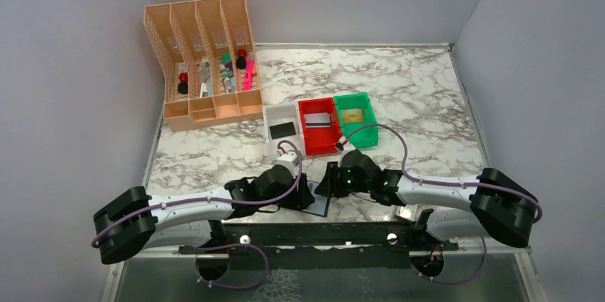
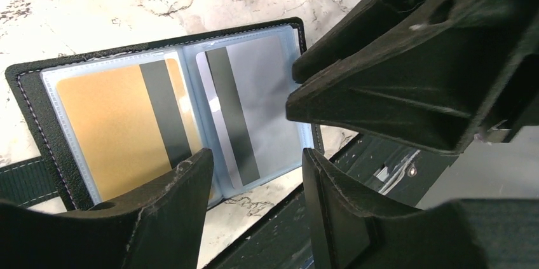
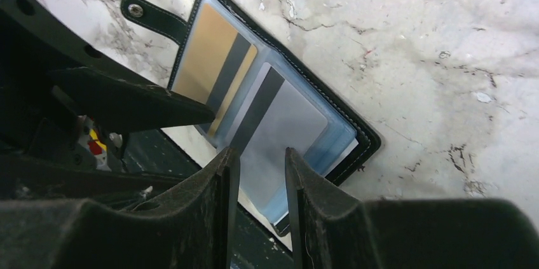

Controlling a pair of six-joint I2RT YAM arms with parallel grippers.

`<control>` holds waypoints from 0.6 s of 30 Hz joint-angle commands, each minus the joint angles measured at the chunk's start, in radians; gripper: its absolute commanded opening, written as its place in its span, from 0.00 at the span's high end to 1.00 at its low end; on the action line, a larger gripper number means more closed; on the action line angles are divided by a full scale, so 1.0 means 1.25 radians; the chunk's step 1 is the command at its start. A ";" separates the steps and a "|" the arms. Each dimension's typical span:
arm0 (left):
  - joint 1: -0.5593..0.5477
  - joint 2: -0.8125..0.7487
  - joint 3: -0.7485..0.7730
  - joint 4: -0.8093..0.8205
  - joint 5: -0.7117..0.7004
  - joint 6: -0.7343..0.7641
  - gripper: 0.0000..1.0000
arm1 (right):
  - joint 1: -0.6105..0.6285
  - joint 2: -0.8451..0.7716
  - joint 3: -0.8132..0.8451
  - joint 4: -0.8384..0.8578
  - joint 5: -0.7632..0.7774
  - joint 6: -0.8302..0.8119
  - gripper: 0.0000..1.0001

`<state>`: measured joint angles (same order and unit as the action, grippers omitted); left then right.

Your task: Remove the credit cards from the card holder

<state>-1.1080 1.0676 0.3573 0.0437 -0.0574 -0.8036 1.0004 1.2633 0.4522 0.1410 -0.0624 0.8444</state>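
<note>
Plainly, the card holder [image 2: 184,116] lies spread open at the near edge of the marbled surface [image 3: 445,59], between the two arms. The overhead view gives only a dark flat patch there, while the wrist views show its stitched black rim and glossy, bluish see-through pockets. One pocket holds a matte gold card [image 2: 108,123] and the next a pale grey card [image 2: 267,97], each crossed by a dark stripe. Only the right wrist view shows the small black strap's round metal snap at the far corner. The left jaws stand well apart over the holder's near edge with nothing between them, their scuffed black fingers [image 2: 159,218] framing the fold. The right jaws are narrowly parted with the grey card's pocket running into the gap. I cannot tell whether they press on it, though from the left wrist their tips meet the holder's edge. Farther back sit three small bins side by side: a white tray [image 1: 280,111] with a black card [image 1: 283,129], a red bin [image 1: 321,141] with a whitish card [image 1: 319,119], and a green bin [image 1: 353,97] with a yellowish card [image 1: 351,115]. Beyond these, at the far left, stands a peach lattice organiser [image 1: 203,59] with pens.
</note>
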 commanded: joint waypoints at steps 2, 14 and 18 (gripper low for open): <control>-0.003 0.007 0.005 0.015 -0.022 0.001 0.43 | 0.005 0.084 0.021 0.043 -0.050 -0.001 0.64; -0.003 0.021 -0.003 0.016 -0.028 0.001 0.42 | 0.005 0.141 0.027 0.019 -0.002 0.020 0.64; -0.003 0.024 -0.004 0.028 -0.021 0.002 0.41 | 0.005 0.144 0.028 0.018 0.000 0.018 0.64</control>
<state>-1.1084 1.0920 0.3573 0.0460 -0.0689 -0.8036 1.0012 1.4136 0.4873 0.2138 -0.0959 0.8726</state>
